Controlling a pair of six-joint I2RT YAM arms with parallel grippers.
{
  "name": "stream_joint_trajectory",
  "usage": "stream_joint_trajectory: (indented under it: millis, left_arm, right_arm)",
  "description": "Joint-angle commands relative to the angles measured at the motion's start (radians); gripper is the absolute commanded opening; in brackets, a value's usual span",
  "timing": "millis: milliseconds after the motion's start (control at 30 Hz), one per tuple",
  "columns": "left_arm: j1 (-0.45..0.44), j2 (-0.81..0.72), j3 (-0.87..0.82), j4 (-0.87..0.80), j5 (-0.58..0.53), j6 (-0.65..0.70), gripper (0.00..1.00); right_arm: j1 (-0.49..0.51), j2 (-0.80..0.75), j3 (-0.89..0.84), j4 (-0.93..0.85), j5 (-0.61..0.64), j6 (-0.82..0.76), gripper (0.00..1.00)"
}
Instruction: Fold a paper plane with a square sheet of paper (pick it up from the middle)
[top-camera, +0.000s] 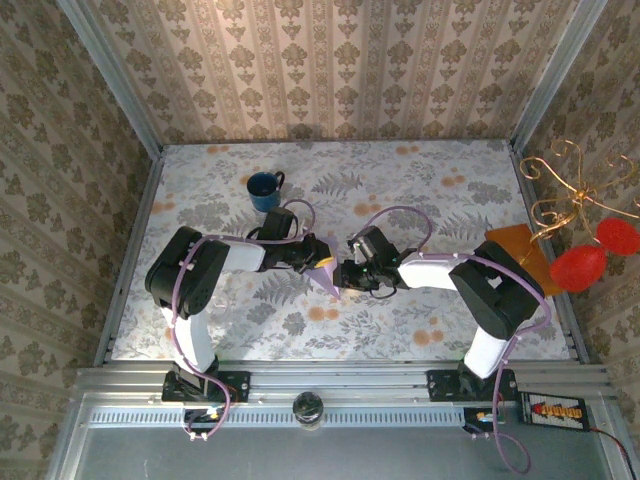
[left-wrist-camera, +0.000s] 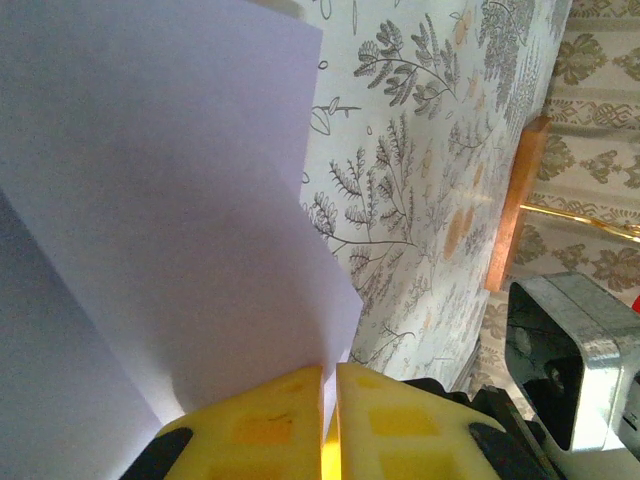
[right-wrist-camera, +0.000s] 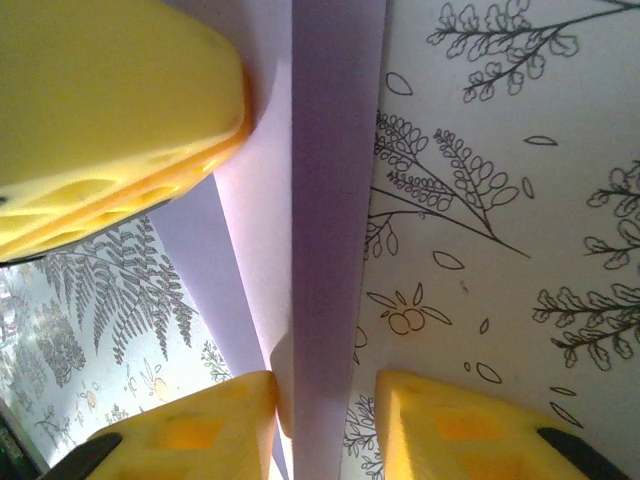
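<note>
The left jaws are clenched on an edge of the square sheet of paper (left-wrist-camera: 150, 200), which is creased and sits between both wrists over the middle of the desk (top-camera: 420, 170). The right jaws straddle its fold unclamped: one finger (right-wrist-camera: 200, 430) touches the paper, the other stands just apart. A blue mug (top-camera: 264, 190) stands farther back.

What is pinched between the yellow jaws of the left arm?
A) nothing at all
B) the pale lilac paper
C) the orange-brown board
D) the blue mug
B: in the left wrist view the yellow jaws are pressed shut on an edge of the pale lilac paper, while the blue mug stands well apart from it.
</note>
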Motion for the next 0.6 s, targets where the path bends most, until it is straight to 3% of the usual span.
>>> stream_joint_trajectory:
  millis: [0,567]
  left_arm:
    - [-0.009,0.023,0.028,-0.026,0.004,0.025,0.11]
    - [-0.01,0.042,0.037,-0.053,0.004,0.046,0.11]
  right_arm:
    - [0.011,0.057,0.018,-0.047,0.036,-0.009,0.3]
    - [0.029,0.082,0.043,-0.086,0.032,-0.009,0.28]
